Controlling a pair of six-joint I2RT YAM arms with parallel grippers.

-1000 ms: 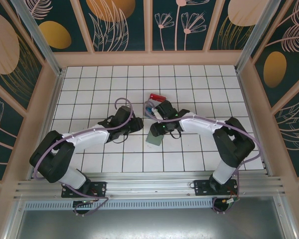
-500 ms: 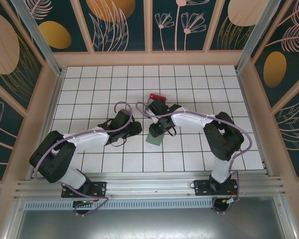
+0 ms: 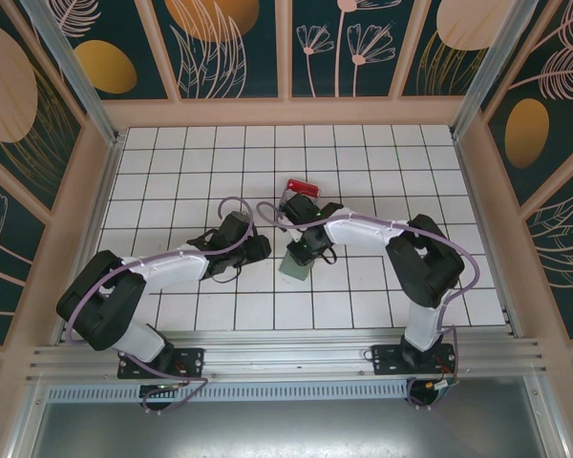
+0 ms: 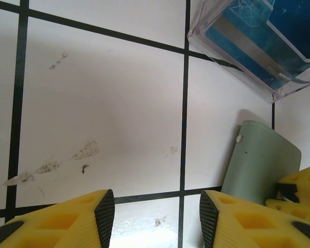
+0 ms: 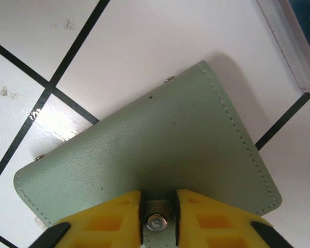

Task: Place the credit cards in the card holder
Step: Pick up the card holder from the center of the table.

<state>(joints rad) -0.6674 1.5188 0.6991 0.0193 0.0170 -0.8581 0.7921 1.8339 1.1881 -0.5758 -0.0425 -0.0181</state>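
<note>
Right pincer (image 5: 158,209): closed to a narrow gap on one edge of the wallet (image 5: 160,150), with the snap stud between its fingers. The wallet lies near the centre of the counter (image 4: 93,103). Left pincer (image 4: 152,217): about half open, holding nothing, over bare tile just left of the wallet. A clear tray (image 4: 232,70) holding blue cards (image 4: 279,31) sits just beyond the wallet, apart from it. A red card (image 3: 302,186) lies farther toward the far edge.

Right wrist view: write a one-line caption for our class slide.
Right claw pinches the grey-green card holder at its snap, on the white tiled table beside a clear tray.
</note>
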